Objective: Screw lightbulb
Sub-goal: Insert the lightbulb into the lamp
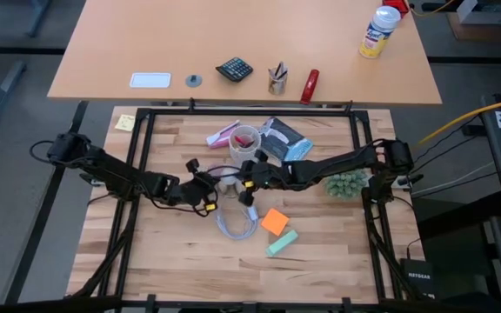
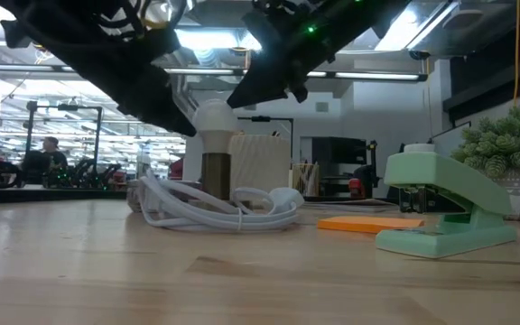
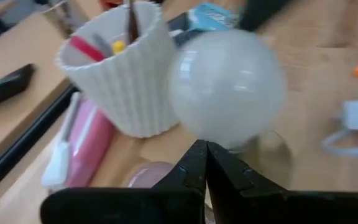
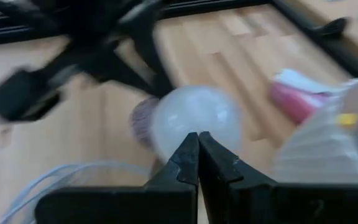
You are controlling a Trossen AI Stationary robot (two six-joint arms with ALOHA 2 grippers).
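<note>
both grippers shut and empty, poised either side of the lightbulb at mid-table

the left gripper and right gripper each have fingers pressed together, holding nothing, tips just short of the lightbulb, which stands upright on a dark socket. it looks light, smooth, slippery and fragile glass; best taken gently around the widest part of the globe. the ribbed white cup stands close behind, the looped white cord lies at the base, and a green stapler and an orange notepad sit clear.
</note>
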